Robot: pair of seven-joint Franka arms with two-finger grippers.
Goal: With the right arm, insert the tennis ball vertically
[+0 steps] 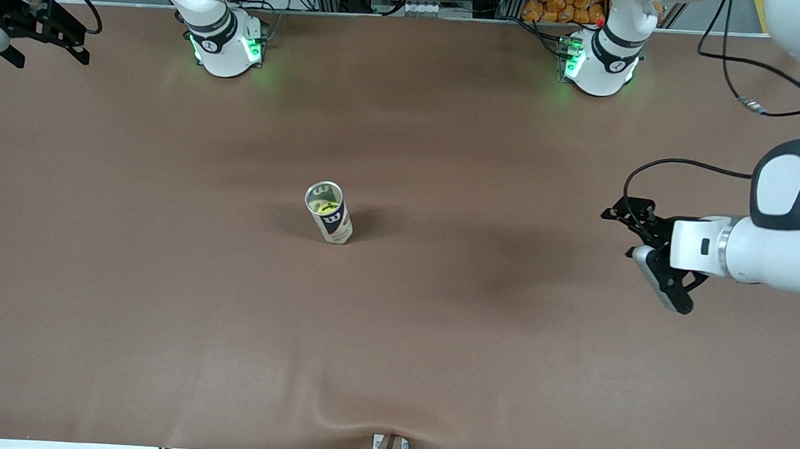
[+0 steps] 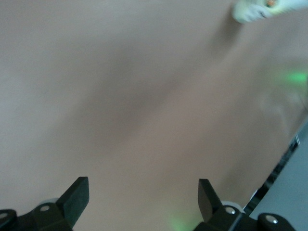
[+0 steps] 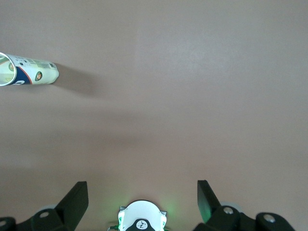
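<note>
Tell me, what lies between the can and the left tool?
Nothing: in the front view only bare brown table lies between the upright can and the open left tool.

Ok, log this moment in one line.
can: upright, mid-table | ball: inside can | right pincer: open, empty, over right arm's end | left pincer: open, empty, over left arm's end

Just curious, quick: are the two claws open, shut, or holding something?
Left gripper: open, holding nothing.
Right gripper: open, holding nothing.

White-and-navy can point(image 1: 329, 213) holds a yellow-green ball point(image 1: 323, 204) on the brown table point(image 1: 161, 272).
</note>
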